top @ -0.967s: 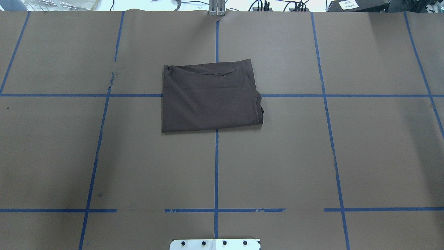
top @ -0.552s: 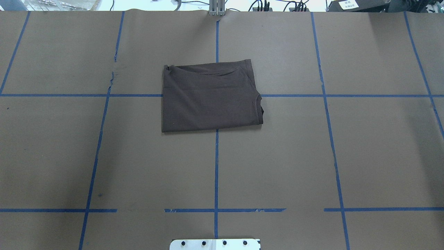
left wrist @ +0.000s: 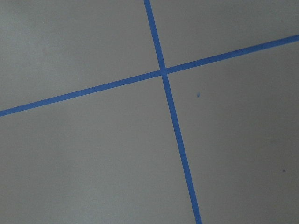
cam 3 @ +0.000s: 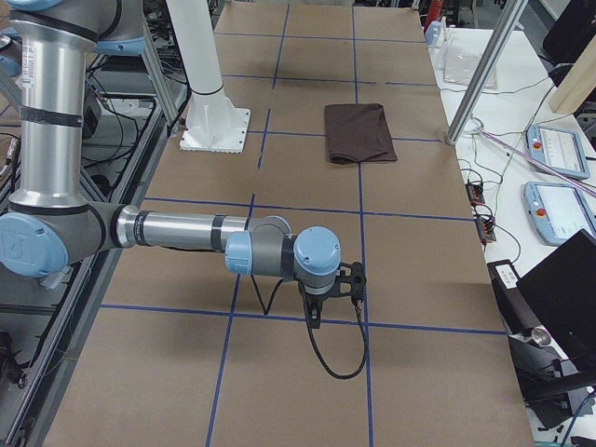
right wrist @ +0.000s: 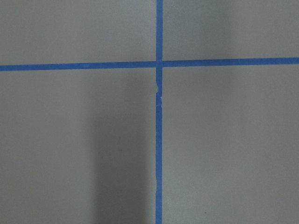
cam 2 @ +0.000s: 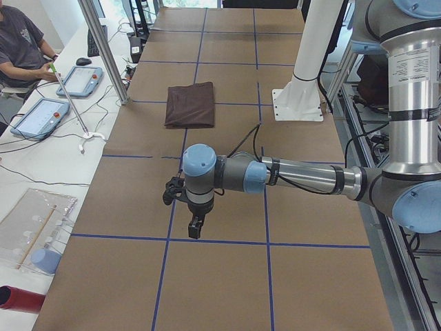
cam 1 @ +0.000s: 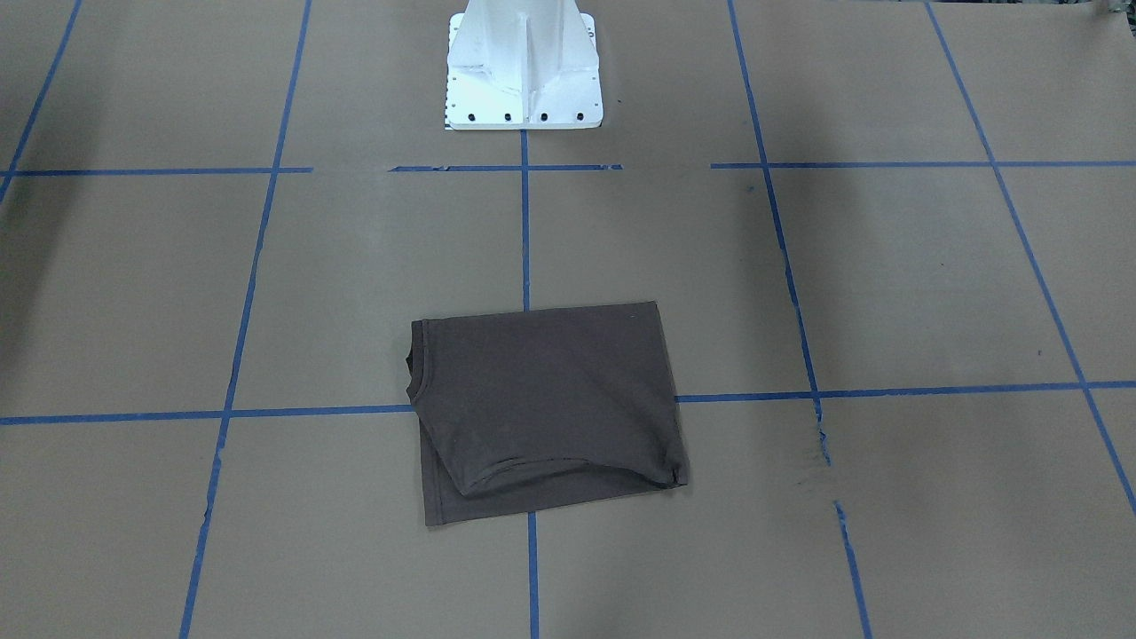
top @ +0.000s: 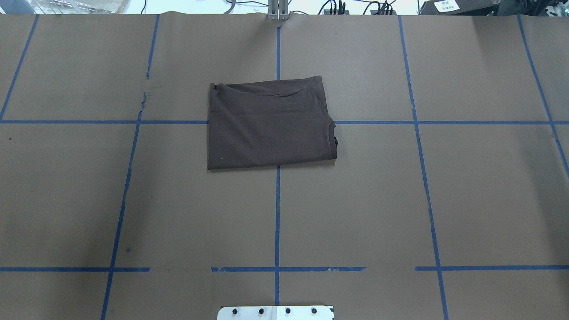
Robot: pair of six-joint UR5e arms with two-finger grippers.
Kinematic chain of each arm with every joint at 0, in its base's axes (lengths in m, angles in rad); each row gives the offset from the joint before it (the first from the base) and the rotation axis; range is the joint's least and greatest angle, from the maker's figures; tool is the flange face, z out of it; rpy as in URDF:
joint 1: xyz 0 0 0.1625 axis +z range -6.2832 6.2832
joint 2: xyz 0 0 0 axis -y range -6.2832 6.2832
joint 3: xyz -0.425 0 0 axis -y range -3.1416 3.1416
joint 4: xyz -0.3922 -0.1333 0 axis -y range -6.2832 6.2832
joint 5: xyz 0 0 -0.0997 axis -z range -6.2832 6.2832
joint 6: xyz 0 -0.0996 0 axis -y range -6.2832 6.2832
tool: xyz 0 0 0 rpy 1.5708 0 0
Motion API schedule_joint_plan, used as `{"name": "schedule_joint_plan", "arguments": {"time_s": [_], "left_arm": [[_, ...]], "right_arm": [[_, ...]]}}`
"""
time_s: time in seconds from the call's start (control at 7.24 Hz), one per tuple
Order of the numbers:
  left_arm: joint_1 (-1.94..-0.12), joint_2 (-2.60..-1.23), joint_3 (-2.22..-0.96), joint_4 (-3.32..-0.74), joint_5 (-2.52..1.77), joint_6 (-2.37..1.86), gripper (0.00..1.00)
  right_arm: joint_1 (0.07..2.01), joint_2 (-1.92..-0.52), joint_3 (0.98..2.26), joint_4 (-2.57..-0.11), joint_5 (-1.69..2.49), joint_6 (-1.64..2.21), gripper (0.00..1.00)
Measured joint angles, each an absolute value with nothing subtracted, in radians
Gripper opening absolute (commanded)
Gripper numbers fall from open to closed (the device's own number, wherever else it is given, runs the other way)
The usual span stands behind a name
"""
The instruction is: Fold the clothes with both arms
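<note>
The clothes (top: pixel 269 124) are one dark brown T-shirt folded into a flat rectangle near the table's middle, collar at its right edge in the overhead view; they also show as the clothes (cam 1: pixel 546 408), (cam 2: pixel 190 105), (cam 3: pixel 358 132). Nothing touches them. Both arms hang over bare brown paper far from the shirt. The left gripper (cam 2: pixel 195 224) points down near the table's left end, and the right gripper (cam 3: pixel 317 318) points down near the right end. Whether either is open or shut I cannot tell. Both wrist views hold only paper and blue tape.
A white pedestal base (cam 1: pixel 524 67) stands at the robot's side of the table. Blue tape lines grid the brown paper (top: pixel 355 200). A seated person (cam 2: pixel 21 41) and tablets (cam 2: pixel 79 81) are beside the far long edge, with a metal pole (cam 2: pixel 103 48).
</note>
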State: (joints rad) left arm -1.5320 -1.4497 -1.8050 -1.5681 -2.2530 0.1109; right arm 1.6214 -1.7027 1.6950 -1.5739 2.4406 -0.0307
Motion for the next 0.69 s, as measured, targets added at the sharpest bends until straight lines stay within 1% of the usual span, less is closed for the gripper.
{"name": "schedule_joint_plan", "arguments": {"time_s": [0.69], "left_arm": [[-1.532, -1.451, -1.807, -1.574, -2.255, -0.012, 1.0]], "right_arm": [[1.623, -1.702, 1.7, -1.576, 2.441, -0.03, 1.0]]}}
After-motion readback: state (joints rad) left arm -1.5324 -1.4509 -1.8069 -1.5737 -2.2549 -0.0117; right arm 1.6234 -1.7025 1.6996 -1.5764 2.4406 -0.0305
